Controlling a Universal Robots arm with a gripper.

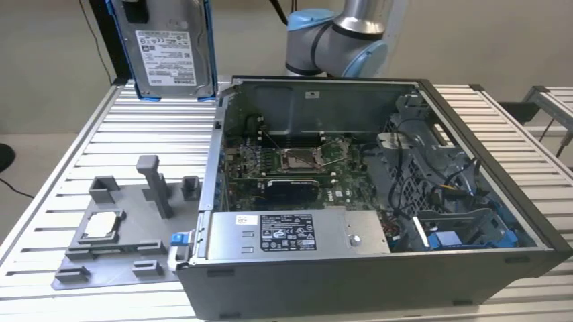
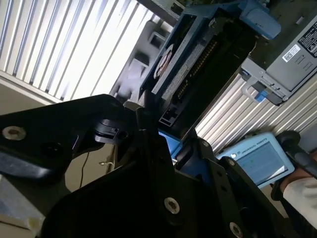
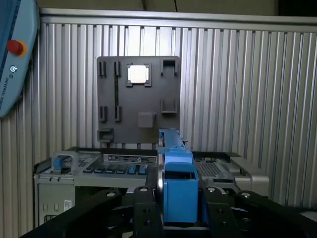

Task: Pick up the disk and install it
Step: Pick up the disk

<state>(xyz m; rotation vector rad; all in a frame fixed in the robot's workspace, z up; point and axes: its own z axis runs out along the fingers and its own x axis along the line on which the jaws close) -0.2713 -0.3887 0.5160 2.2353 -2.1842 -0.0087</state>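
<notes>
End effector (image 3: pixel 179 201): clenched on the disk (image 1: pixel 170 50), item aloft and not yet installed.
Location: the disk hangs upright with its label face outward, above the far left corner of the tabletop (image 1: pixel 134 134) in the exterior view. It is just left of the open computer case (image 1: pixel 484 268) and well clear of the grey fixture tray (image 1: pixel 125 255). Grip: in the first wrist view I see fingers (image 3: pixel 146 210) on either side of the blue carrier rail. Step in hand, as I judge it: the carry toward the case. To do it well I would hold the clamp square on the rails, hold the disk level against swing, and give the case wall and the cables (image 1: pixel 439 181) inside it a wide berth. Pose: the arm (image 1: pixel 340 33) stands at the far side behind the case, wrist high, end effector pointing down at the tabletop.
</notes>
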